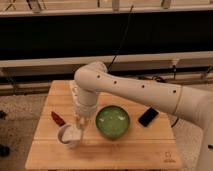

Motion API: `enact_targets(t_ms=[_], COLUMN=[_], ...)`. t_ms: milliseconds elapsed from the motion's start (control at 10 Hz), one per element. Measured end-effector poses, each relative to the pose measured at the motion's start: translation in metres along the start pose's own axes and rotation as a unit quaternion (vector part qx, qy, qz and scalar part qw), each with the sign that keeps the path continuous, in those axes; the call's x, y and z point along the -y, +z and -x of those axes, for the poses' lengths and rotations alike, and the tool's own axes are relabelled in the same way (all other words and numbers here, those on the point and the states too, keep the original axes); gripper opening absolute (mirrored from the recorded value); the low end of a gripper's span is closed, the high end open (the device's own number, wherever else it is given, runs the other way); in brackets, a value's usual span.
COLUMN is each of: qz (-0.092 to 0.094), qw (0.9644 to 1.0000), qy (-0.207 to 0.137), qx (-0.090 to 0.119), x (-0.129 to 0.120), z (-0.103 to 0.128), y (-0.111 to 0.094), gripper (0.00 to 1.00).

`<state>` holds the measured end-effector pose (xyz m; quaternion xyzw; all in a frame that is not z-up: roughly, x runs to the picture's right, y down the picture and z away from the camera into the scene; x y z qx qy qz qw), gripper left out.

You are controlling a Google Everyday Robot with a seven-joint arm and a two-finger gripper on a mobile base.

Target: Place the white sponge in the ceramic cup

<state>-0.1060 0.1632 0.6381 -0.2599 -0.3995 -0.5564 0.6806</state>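
Gripper [79,126] is positioned at the rim of the cup [68,136], near the front-left corner of the worktop [125,150]. It is partly open, and any load cannot be determined. The sponge cannot be told apart at the cup mouth. A green bowl [113,121] stands just right of the cup, and a red item [57,118] lies near the left edge.

One ceramic cup [67,136], one green bowl [112,122], one flat black object [148,116], one red item [57,118], one wooden table [125,153]. One gripper [80,126], just above the cup, near left.
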Motion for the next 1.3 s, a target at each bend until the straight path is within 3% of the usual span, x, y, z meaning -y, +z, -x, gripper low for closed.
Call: enact_targets(t_ms=[300, 500, 900, 1000, 1300], qz=[0.001, 0.001, -0.002, -0.006, -0.009], qw=[1.0000, 1.0000, 1.0000, 1.0000, 0.9999], qy=[-0.001, -0.003, -0.003, -0.003, -0.008], qx=[-0.001, -0.001, -0.001, -0.002, -0.001], x=[0.003, 0.006, 0.009, 0.010, 0.024], z=[-0.007, -0.010, -0.014, -0.016, -0.019], y=[0.005, 0.006, 0.006, 0.006, 0.017], gripper=[0.73, 0.80, 0.80, 0.76, 0.47])
